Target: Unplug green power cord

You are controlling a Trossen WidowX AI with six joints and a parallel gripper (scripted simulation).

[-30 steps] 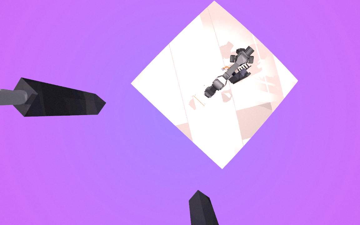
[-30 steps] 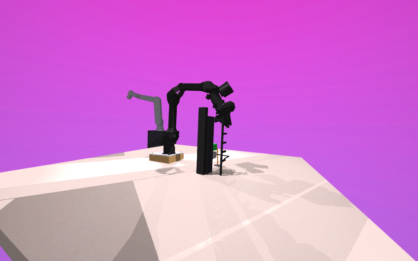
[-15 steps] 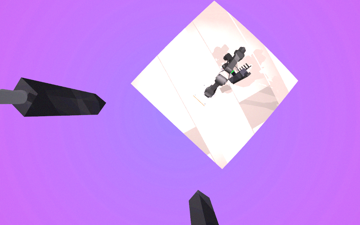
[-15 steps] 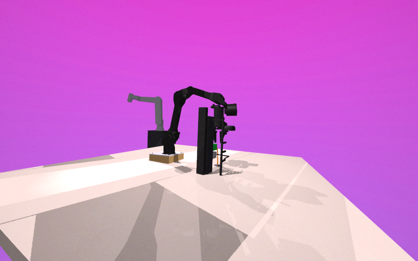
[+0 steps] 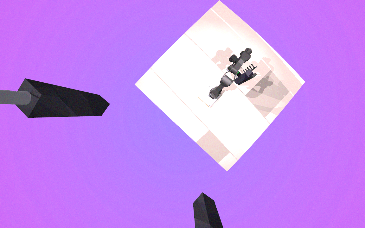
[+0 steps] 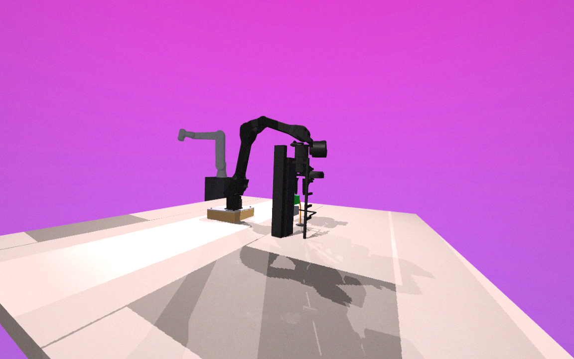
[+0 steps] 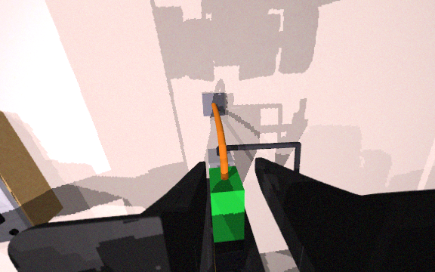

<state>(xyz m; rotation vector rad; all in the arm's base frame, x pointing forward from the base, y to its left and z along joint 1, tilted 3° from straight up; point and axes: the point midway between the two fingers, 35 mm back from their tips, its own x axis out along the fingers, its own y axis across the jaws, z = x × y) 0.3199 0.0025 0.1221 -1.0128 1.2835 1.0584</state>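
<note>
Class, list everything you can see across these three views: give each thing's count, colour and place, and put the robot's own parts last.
Table: one, pale pink-white, under everything.
Power strip: one, black, standing upright on the table.
Plug: one, green, between the claw fingers.
Cord: one, orange, running from the plug down to a small grey block.
Rack: one, thin black, beside the strip.
Base block: one, tan, under the arm.
Arm: one, black, bent over the strip.
Claw: one, black, open, a gap showing beside the plug.

green plug point(image 7: 226, 204): 1 | orange cord point(image 7: 220, 140): 1 | power strip point(image 6: 281, 192): 1 | black rack point(image 6: 308, 209): 1
</note>
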